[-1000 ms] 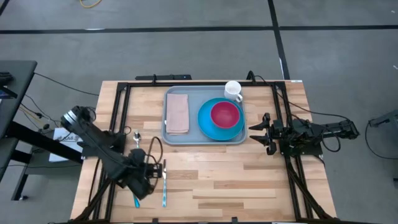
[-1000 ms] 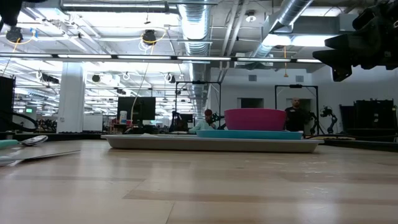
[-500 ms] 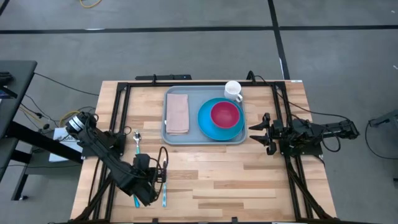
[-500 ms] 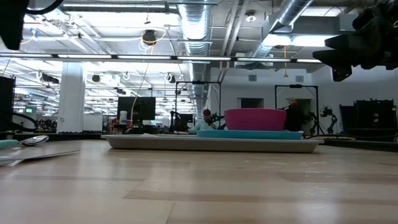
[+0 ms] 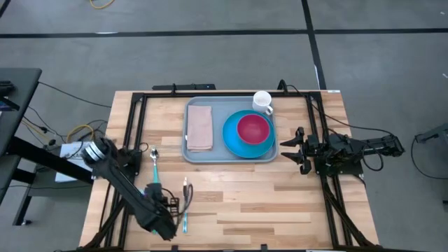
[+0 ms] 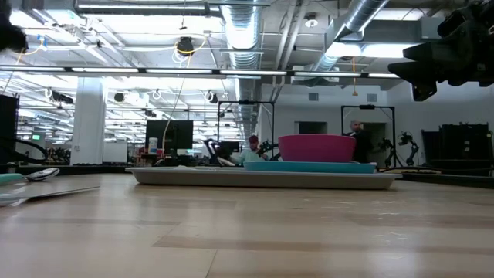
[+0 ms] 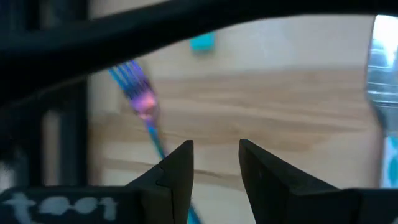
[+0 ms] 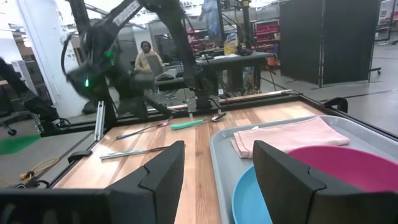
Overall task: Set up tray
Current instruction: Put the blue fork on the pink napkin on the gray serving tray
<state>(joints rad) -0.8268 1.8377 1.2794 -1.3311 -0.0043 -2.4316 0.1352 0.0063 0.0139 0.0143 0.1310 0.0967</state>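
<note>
You won't find anything readable here. There are pale marks on the dark body of the left pincer (image 7: 214,165) in its wrist view, maybe lettering, but they're way too smeared to make out. No labels, numbers or brands show on the tray (image 5: 210,155) or the counter (image 5: 266,196).

Fork (image 5: 155,225), knife (image 5: 185,203), spoon (image 5: 154,158) — all on bare wood.
</note>
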